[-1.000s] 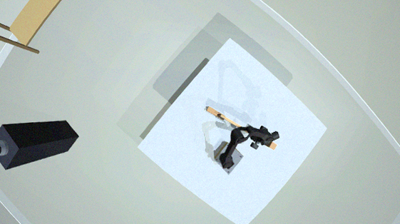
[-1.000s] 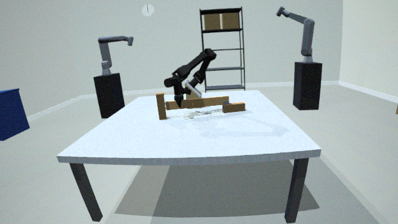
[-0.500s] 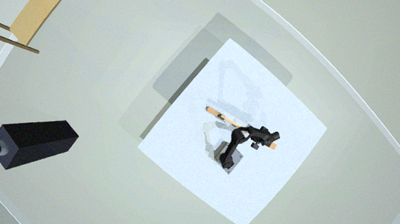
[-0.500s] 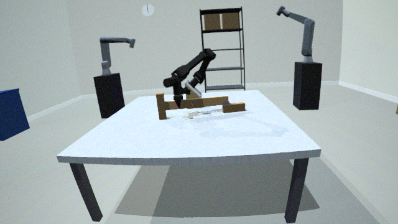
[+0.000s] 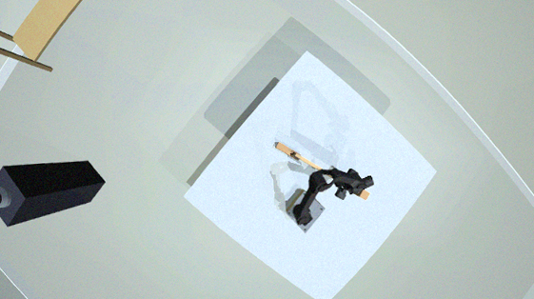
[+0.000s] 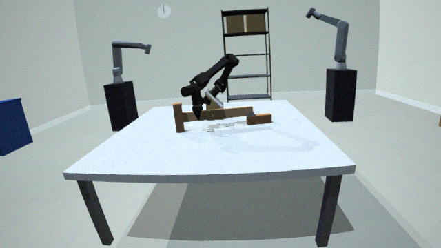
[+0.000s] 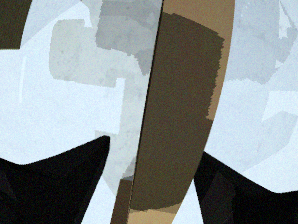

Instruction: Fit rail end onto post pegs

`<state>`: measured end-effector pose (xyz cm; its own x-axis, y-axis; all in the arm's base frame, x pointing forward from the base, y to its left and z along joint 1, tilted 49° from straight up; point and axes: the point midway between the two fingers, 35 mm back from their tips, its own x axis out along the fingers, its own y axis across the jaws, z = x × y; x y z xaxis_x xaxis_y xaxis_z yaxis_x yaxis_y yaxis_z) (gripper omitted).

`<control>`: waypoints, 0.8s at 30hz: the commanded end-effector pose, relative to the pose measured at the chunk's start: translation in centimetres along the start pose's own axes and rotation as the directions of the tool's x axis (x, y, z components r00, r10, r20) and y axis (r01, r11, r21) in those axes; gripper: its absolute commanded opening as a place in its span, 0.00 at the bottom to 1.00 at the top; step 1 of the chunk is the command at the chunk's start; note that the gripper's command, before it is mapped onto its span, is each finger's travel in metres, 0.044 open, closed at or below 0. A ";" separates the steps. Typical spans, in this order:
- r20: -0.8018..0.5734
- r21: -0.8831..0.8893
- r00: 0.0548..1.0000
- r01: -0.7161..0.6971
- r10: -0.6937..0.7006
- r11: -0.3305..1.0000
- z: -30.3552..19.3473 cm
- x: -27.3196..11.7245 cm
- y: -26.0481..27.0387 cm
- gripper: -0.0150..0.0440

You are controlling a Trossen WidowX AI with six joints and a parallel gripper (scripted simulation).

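Note:
The wooden rail (image 5: 311, 162) (image 6: 238, 111) (image 7: 176, 100) runs between the post and the footboard block. Its near end meets the upright post (image 5: 365, 194) (image 6: 178, 118) with no gap visible in the exterior view; pegs and holes are hidden. Its far end sits at the dark bracket on the low footboard block (image 5: 285, 147) (image 6: 260, 119); how deep it sits is unclear. The rail looks raised off the table and about level. My gripper (image 6: 197, 116) (image 7: 152, 149) is open, with its fingers on both sides of the rail near the post. A gap shows beside the left finger in the wrist view.
The arm's base plate (image 5: 317, 209) stands on the white table (image 5: 321, 269) (image 6: 207, 158), on the far side of the rail in the exterior view. The arm bends over the rail. A shelf (image 6: 246, 34) and two grey arms on black pedestals (image 6: 120, 103) (image 6: 341, 96) stand beyond the table.

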<state>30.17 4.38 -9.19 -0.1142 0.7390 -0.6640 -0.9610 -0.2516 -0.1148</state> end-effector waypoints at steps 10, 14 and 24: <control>-0.001 -0.001 1.000 0.001 -0.001 1.000 0.7 -0.7 0.0 1.00; -0.002 -0.001 1.000 0.004 -0.004 1.000 3.0 -3.0 0.0 1.00; -0.002 -0.001 1.000 0.004 -0.004 1.000 3.0 -3.0 0.0 1.00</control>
<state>29.79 4.07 -5.07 -0.1076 0.7405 -0.6634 -0.9622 -0.2454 -0.1180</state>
